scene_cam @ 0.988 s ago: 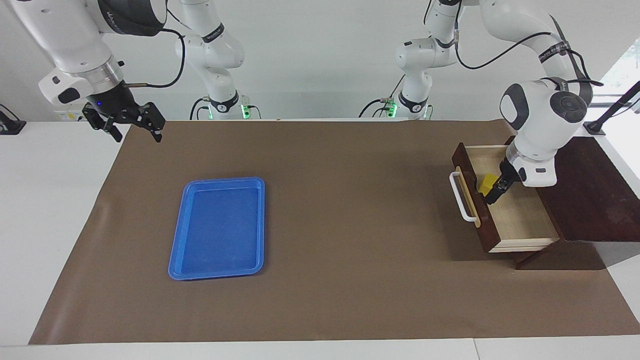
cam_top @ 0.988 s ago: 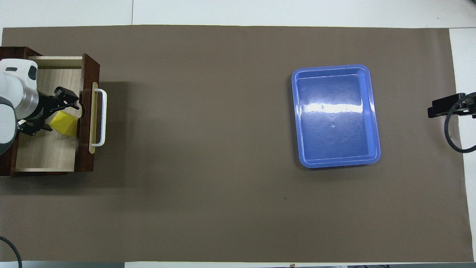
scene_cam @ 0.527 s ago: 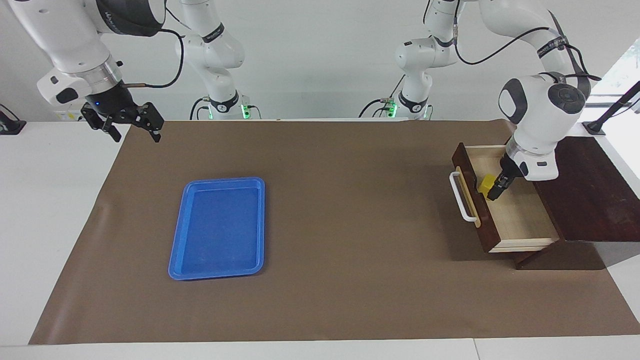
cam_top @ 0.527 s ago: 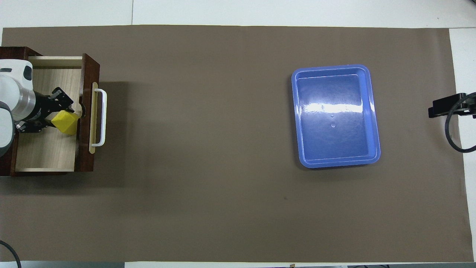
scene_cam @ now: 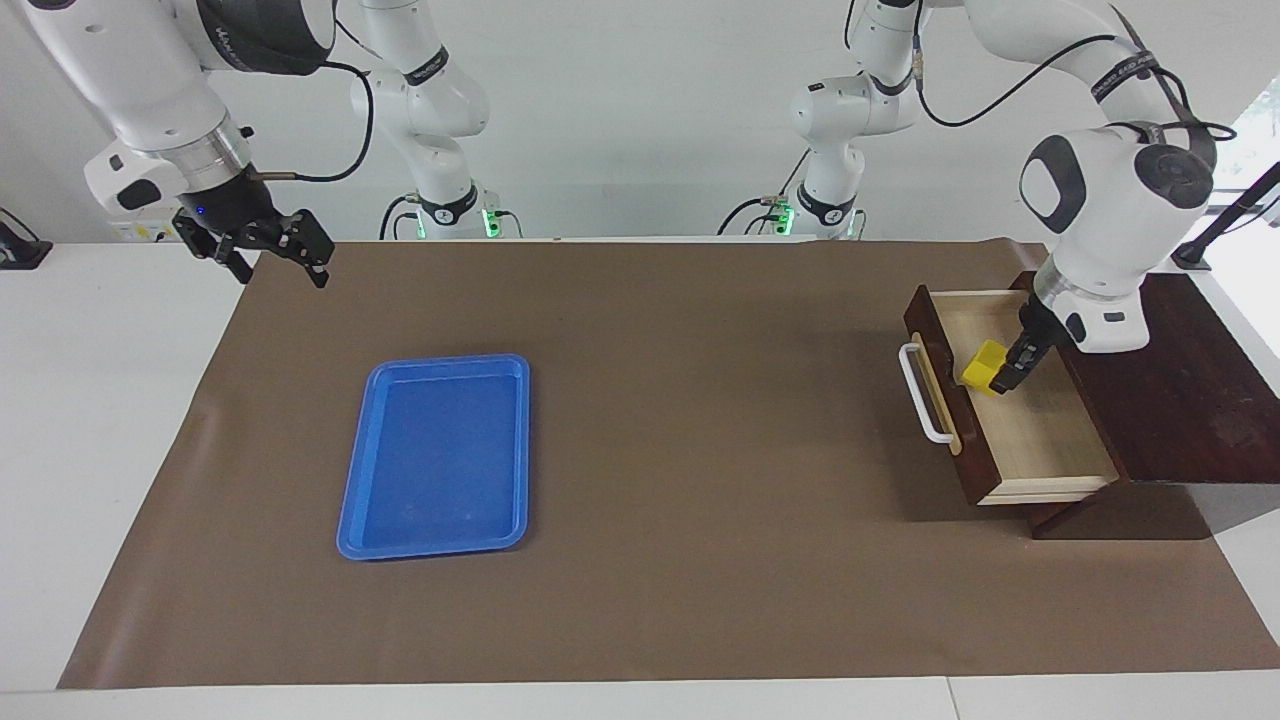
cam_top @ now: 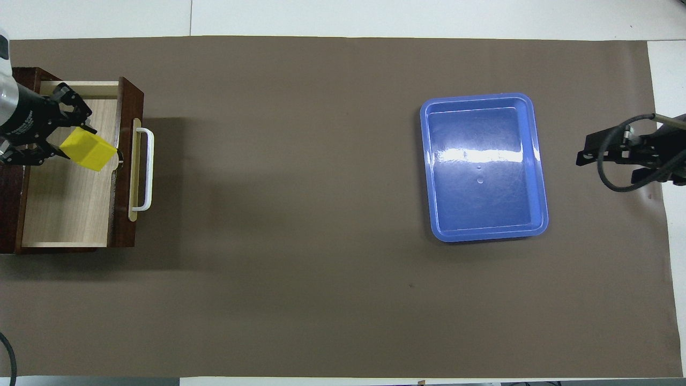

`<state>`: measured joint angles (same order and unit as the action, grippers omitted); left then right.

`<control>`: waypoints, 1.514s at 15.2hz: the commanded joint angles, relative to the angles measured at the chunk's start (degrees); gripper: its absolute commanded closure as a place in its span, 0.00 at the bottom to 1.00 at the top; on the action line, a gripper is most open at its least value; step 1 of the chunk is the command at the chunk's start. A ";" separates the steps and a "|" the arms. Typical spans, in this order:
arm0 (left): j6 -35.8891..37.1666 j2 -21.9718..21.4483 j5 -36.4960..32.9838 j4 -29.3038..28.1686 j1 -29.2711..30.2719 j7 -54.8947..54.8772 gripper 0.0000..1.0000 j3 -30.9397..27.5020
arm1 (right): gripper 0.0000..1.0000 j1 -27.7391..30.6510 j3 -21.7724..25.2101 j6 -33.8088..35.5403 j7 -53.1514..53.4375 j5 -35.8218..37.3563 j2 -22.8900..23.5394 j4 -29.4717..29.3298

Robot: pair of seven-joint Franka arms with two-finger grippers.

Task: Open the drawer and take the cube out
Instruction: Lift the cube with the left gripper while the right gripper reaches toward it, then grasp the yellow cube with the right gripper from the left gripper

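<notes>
overhead view first, going across it from the left arm's end: your left gripper (cam_top: 56, 131) has its fingers closed on the cube (cam_top: 88, 150), which hangs tilted over the open drawer (cam_top: 67, 203), at about 2 o'clock of the pale drawer floor. in the facing view the cube (scene_cam: 985, 366) looks lifted off the floor and sits close to the front panel, just beside the white handle (scene_cam: 921, 393).

i judge that the step in hand is to carry the cube out of the drawer. you should raise it straight up until its lowest corner is above the dark front panel, and only then move it sideways toward 3 o'clock in the overhead view. the cube is held on a slant, so please go slowly; a quick swing could turn it between the fingers or knock it on the panel.

next in the overhead view comes the bare brown mat (cam_top: 300, 214), then the blue tray (cam_top: 541, 214), a possible place to put the cube down. at the right arm's end, your right gripper (cam_top: 605, 150) waits in the air with its fingers spread and nothing between them.
</notes>
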<state>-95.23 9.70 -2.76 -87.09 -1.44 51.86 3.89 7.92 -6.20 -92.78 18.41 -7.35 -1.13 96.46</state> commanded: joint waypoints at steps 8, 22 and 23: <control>-8.37 -2.31 4.86 -4.91 -22.81 56.46 1.00 -0.02 | 0.00 -13.00 -0.21 -15.03 43.70 -19.52 11.75 1.97; -26.15 -1.97 2.06 -16.79 -35.30 93.77 1.00 -0.20 | 0.00 -25.05 -0.13 -29.47 55.15 -38.35 20.90 4.34; -26.15 -2.14 2.06 -17.58 -35.39 93.69 1.00 -0.20 | 0.00 -25.40 -0.13 -29.30 54.98 -38.18 20.81 4.52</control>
<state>-119.70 8.62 0.49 -102.50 -35.70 143.91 4.73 -16.39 -6.45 -121.22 72.81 -44.28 19.95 100.58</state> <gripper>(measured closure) 0.449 0.000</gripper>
